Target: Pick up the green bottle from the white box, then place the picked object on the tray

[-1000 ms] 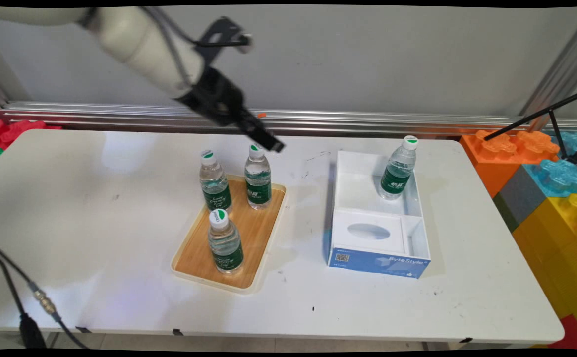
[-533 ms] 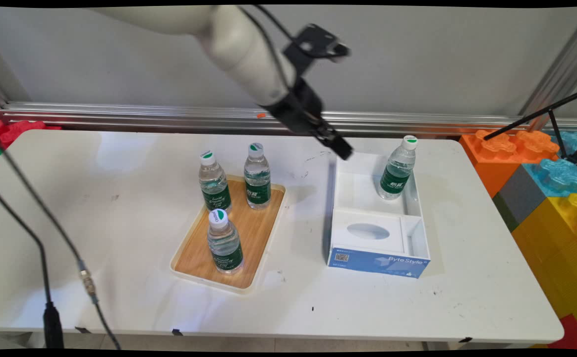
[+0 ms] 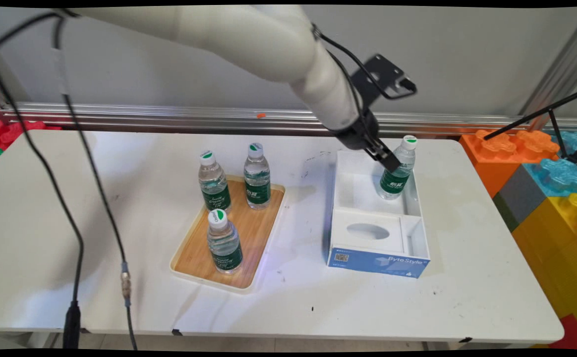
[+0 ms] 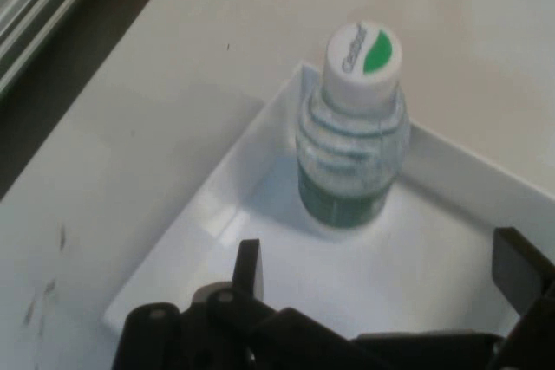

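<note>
A small water bottle (image 3: 397, 171) with a white cap and green label stands upright in the far compartment of a white box (image 3: 344, 186). My gripper (image 3: 390, 161) hangs just left of this bottle, above the box, open and holding nothing. In the hand view the same bottle (image 4: 351, 140) stands ahead in the box corner (image 4: 260, 179), between and beyond the two spread fingers; my gripper (image 4: 381, 275) is apart from it.
A wooden tray (image 3: 197, 255) at centre left carries three upright water bottles (image 3: 258, 176). The box's near part has a white insert with an oval hole (image 3: 368, 231). Large coloured blocks (image 3: 541, 163) and a black stand stand off the right edge. Black cables (image 3: 78, 198) hang at left.
The arm has swung right, from above the tray's far bottles across the table to the box, and the gripper has dropped beside the bottle there. The bottles have not moved.
</note>
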You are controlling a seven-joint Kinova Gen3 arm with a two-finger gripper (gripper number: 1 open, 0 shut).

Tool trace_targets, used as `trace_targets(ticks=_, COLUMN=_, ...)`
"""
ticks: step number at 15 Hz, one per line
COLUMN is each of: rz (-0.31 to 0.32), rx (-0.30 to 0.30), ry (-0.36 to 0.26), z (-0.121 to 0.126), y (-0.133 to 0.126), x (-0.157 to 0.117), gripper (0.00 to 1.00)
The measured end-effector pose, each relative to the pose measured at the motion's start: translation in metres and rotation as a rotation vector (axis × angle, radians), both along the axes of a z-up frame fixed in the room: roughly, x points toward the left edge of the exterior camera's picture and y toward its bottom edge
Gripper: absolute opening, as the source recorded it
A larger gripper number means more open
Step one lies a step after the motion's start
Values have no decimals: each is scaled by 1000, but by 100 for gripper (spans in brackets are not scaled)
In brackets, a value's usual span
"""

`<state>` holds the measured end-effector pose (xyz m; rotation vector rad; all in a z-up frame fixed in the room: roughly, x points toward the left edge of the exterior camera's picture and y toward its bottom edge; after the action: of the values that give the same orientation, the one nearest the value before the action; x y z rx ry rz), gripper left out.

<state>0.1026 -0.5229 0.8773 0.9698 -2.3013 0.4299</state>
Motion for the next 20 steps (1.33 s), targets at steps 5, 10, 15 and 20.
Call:
trace_targets(ticks=5, rz=-43, rx=-40, ry=-16, z=-46, y=-28, x=-32, gripper=100)
trace_targets(ticks=10, rz=-70, rx=-77, ry=-21, z=-73, y=-47, x=-47, gripper=100)
trace_targets(ticks=15, rz=-99, rx=-104, ry=-28, z=-91, y=-55, x=-57, gripper=0)
trace_targets(ticks=20, rz=-110, rx=-104, ry=-38, z=-90, y=-50, x=-58, gripper=0)
